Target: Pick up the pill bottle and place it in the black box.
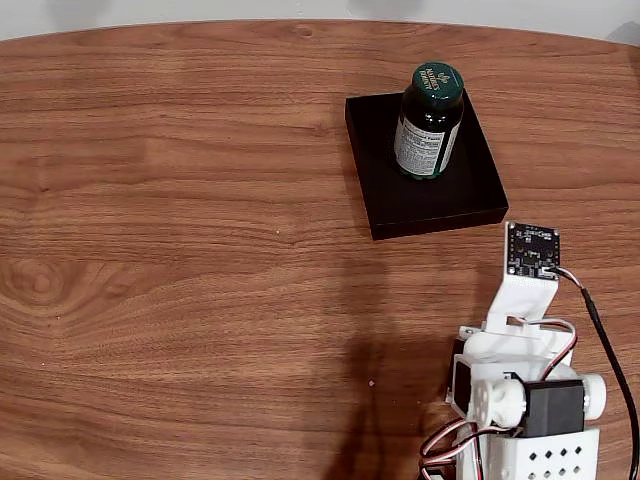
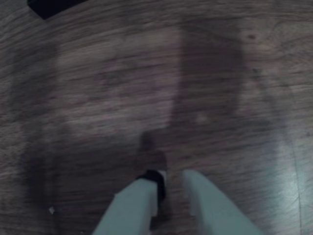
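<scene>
- Wrist view: gripper [image 2: 171, 188] w/ two pale fingers [image 2: 132, 205] slightly parted, grasping nothing, above bare wood table [image 2: 98, 122]; blurry.
- Black box [image 2: 51, 7] corner at far left of that view.
- Fixed view: arm [image 1: 525, 390] at near right.
- 1 pill bottle [image 1: 431, 120], upright inside the 1 black box [image 1: 430, 200], far right of table [image 1: 180, 250].

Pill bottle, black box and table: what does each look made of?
Pill bottle: dark green, glossy, probably glass or hard plastic, judging by the highlights on its shoulder; white printed label, likely paper, and a smooth, likely plastic cap. Black box: matte black with no reflections, possibly cardboard or plastic. Table: wood grain with a slight sheen, real wood or laminate.
</scene>
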